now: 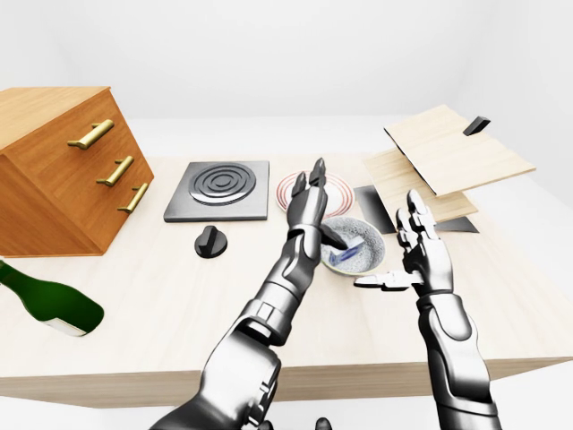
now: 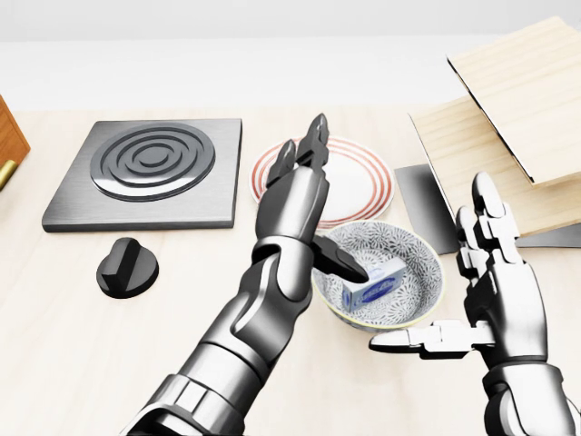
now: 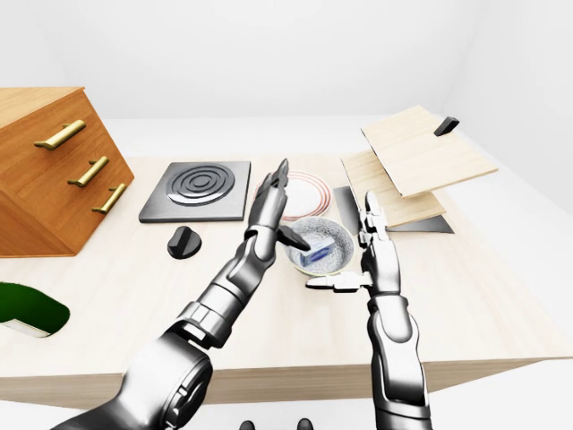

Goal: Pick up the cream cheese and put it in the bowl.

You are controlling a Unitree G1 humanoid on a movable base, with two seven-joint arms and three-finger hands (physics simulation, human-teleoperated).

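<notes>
Bench (image 1: 179, 313) is being seen carrying everything, w/ a wooden drawer chest (image 1: 63, 170) sitting toward its left edge and stacked boards (image 1: 448, 157) toward its right edge. Hob plate (image 2: 150, 173) and striped plate (image 2: 363, 177) are being seen nearer the far edge, mid-bench; a black knob (image 2: 127, 266) is lying just below the hob.

Bowl (image 2: 413, 304), patterned, is sitting about mid-bench, just below the striped plate. Cream cheese (image 2: 372, 291) is lying inside it, tilted against the inner wall, so placement is being judged as done.

Left hand (image 2: 304, 204) is being held spread above the bowl's left rim, fingers pointing up, thumb reaching over the bowl, nothing gripped. Right hand (image 2: 495, 291) is also being held spread, just right of the bowl, thumb pointing toward it, apart from it.

Cream cheese is being judged as a small, light, fairly stiff box w/ smooth, prob. slippery faces; if re-gripped, it's best being pinched across its two long flat sides, gently, since the carton is likely being dented by hard squeezing.
</notes>
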